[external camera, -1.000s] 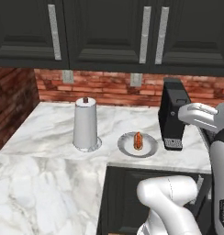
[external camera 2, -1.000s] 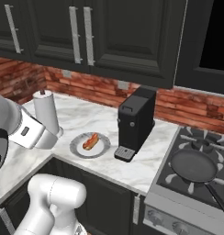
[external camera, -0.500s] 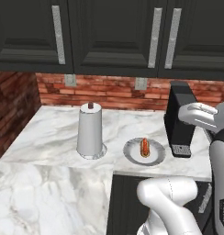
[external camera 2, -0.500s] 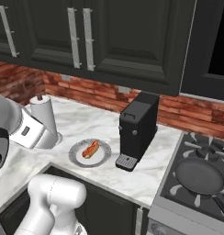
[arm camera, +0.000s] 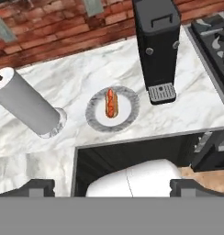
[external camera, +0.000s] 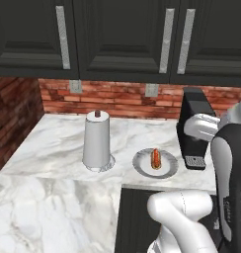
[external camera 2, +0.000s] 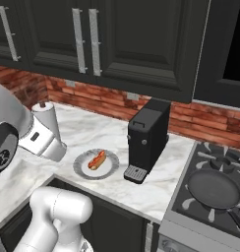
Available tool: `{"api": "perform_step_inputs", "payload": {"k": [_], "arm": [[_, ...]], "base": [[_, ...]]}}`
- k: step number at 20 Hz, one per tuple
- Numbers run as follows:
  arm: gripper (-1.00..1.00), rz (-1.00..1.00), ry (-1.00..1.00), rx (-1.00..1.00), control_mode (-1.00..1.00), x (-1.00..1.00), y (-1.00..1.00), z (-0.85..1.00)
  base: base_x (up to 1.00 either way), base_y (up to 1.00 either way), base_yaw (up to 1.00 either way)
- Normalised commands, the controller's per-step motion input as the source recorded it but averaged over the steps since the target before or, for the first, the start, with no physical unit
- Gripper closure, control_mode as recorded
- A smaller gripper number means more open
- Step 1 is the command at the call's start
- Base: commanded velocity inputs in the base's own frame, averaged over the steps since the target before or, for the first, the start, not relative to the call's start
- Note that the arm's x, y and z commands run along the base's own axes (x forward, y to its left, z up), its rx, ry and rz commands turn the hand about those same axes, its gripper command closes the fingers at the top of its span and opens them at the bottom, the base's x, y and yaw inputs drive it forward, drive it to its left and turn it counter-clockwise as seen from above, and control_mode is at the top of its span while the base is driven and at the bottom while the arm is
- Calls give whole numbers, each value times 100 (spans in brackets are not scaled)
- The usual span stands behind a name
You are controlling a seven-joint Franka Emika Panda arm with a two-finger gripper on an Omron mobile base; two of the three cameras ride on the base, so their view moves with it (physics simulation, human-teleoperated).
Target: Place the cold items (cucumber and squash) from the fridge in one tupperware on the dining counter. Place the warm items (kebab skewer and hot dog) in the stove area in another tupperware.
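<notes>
The hot dog (external camera: pixel 155 158) (external camera 2: pixel 97 160) (arm camera: pixel 111 102) lies on a round grey plate (external camera: pixel 142 167) (external camera 2: pixel 81 168) (arm camera: pixel 127 118) on the marble counter, between a paper towel roll and a black coffee machine. My gripper (arm camera: pixel 114 188) hangs open above the counter's front edge, well short of the plate, with nothing between its fingers. One dark fingertip (arm camera: pixel 36 187) rises at the bottom left of the hand view and the other at the bottom right. The kebab skewer, cucumber, squash, tupperware, fridge and dining counter are out of view.
A paper towel roll (external camera: pixel 97 141) (external camera 2: pixel 49 129) (arm camera: pixel 25 103) stands left of the plate. The black coffee machine (external camera: pixel 194 128) (external camera 2: pixel 146 140) (arm camera: pixel 157 46) stands right of it. A stove with a dark pan (external camera 2: pixel 214 189) lies further right. Dark cabinets hang over a brick backsplash.
The whole picture has shifted in both base views, so the base has driven; the counter now sits a little nearer and more centred. Hot dog, plate and gripper opening look unchanged.
</notes>
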Motion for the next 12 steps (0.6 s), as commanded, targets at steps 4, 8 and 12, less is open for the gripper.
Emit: {"api": "perform_step_inputs", "payload": {"k": [4,8,12], "arm": [[-100,-4,54,-6,-100,33,0,-49],[-100,0,14,-10,-100,24,0,-58],[-100,2,-2,-19,-100,9,6,-68]], "base": [[0,0,0],[0,0,0],[0,0,0]]}}
